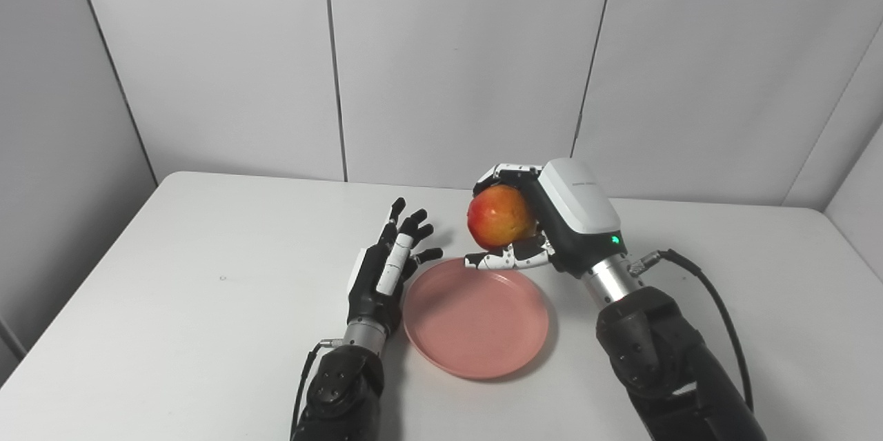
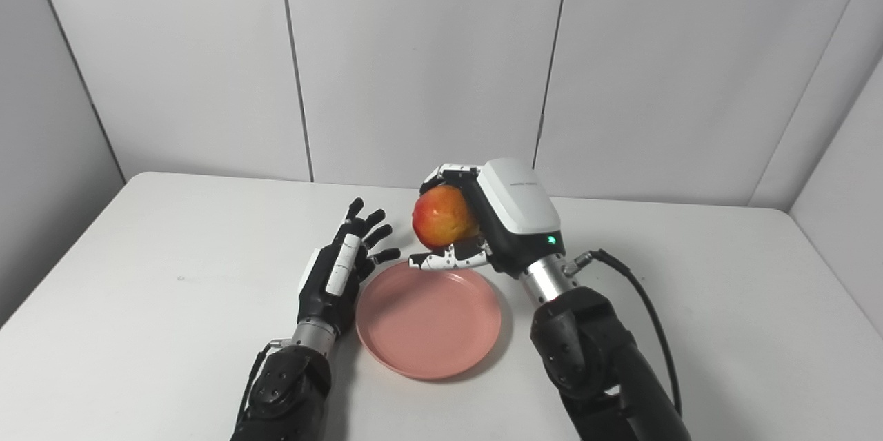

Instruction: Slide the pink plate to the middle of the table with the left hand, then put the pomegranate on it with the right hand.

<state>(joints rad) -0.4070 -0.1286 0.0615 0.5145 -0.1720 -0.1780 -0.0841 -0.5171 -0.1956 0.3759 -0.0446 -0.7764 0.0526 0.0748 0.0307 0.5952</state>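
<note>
Right hand (image 1: 545,220) clasps pomegranate (image 1: 500,217), raised above far rim of pink plate (image 1: 476,320). Left hand (image 1: 390,265) empty, fingers spread, raised beside plate's left rim.

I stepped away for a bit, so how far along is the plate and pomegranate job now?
The round pink plastic plate already lies near the middle of the white table, with the open left hand beside its left rim. The right hand holds the red-yellow pomegranate above the plate's far edge. Left: lowering and releasing it onto the plate.
</note>
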